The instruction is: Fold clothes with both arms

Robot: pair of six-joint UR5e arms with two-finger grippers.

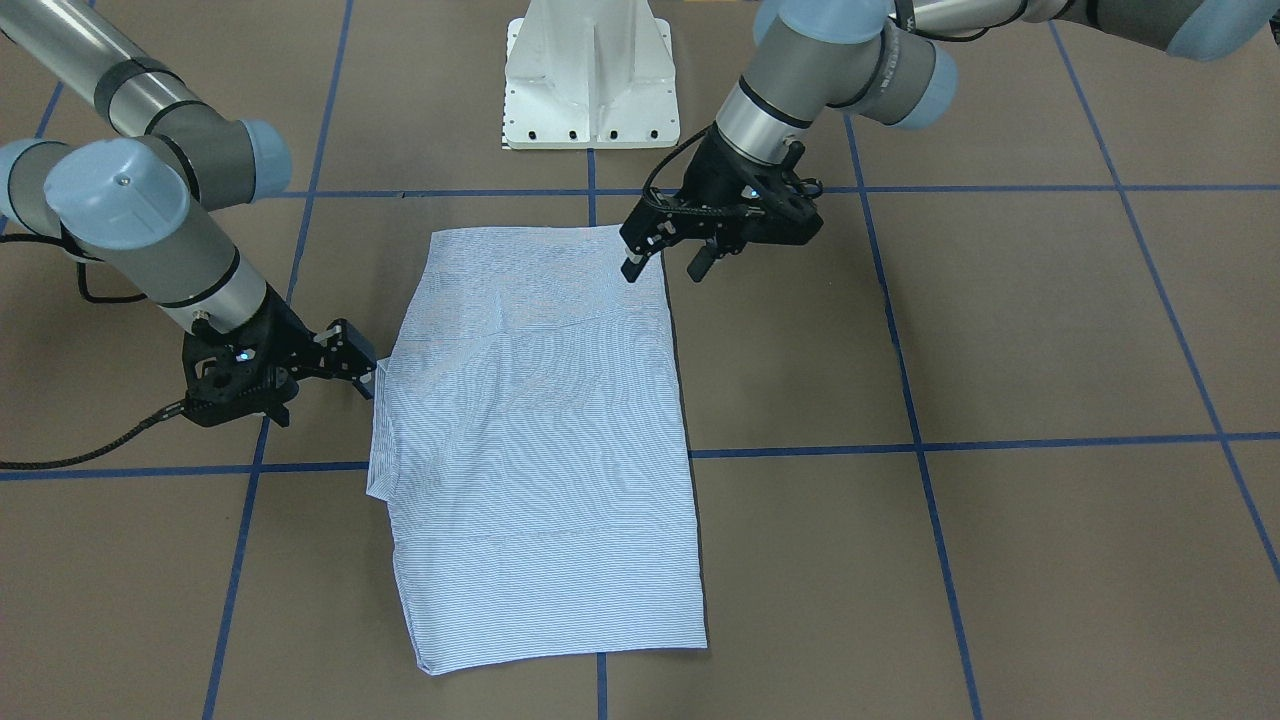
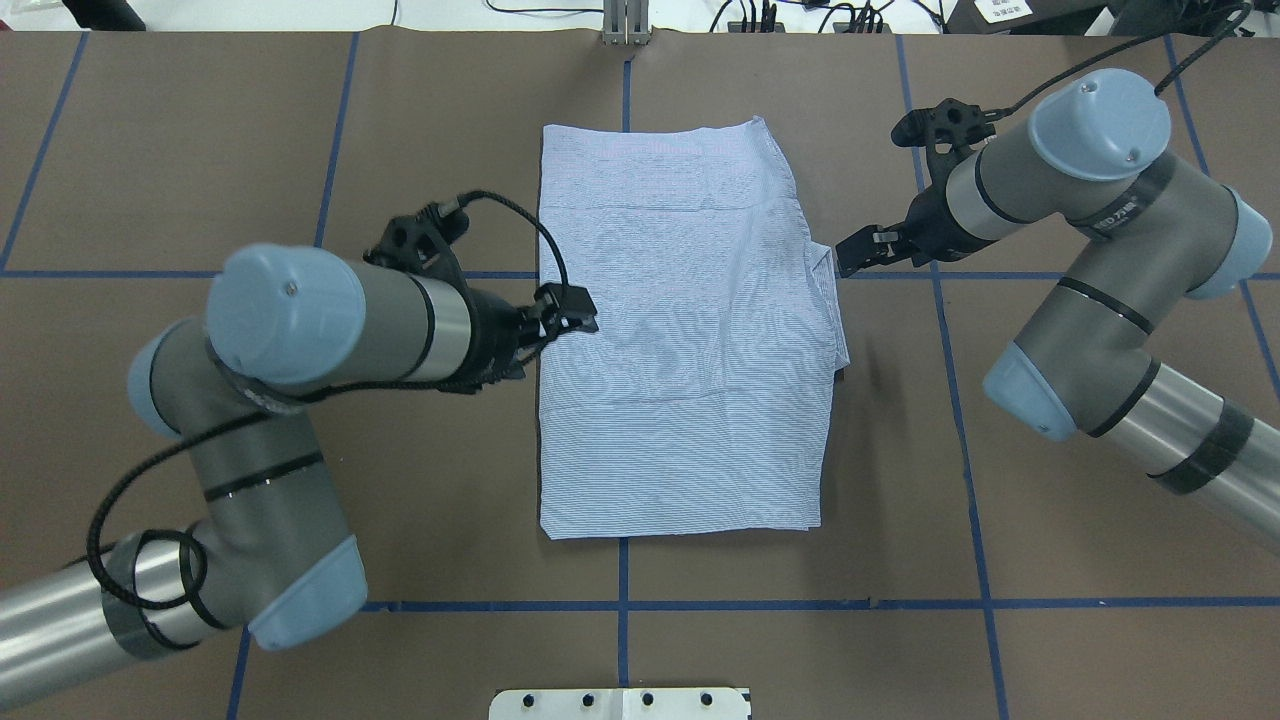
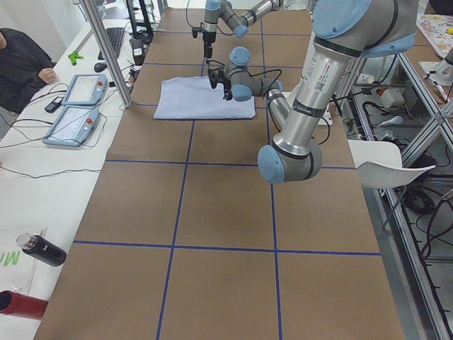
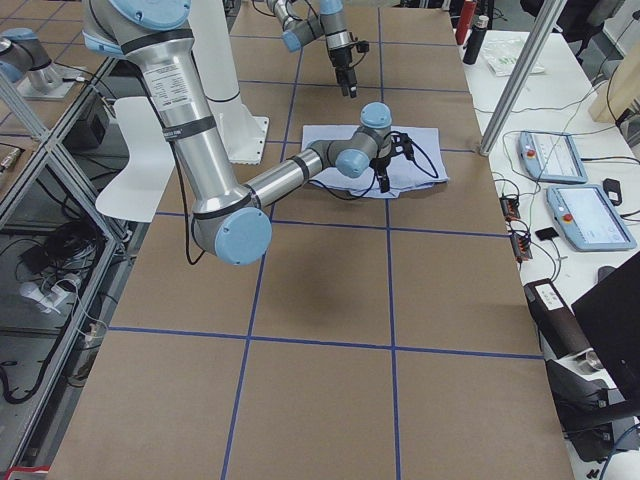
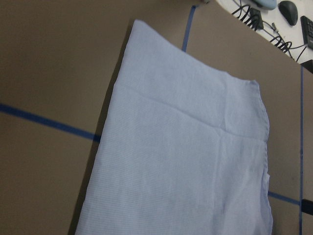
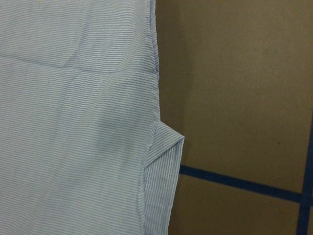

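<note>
The shirt [image 2: 690, 340] lay flat in the middle of the worktop [image 2: 200, 150], gathered into a tidy rectangle of several layers, its long sides running from near to far. The left end effector [image 1: 666, 266] hung over the shirt's left edge with its fingers spread and nothing between them. The right end effector [image 1: 362, 372] hovered by the right edge, above the worktop and near a small folded flap [image 6: 164, 161] that poked out there. Its fingers were spread.

The cloth looked thin, light and limp. It would probably sag from any single hold, and the stacked layers would slide apart if only the top one were taken. A sound hold would pinch all layers at the edge, likely at the two corners of one short end, with both arms lifting together so the fold landed square. The loose flap risked being dragged out.
</note>
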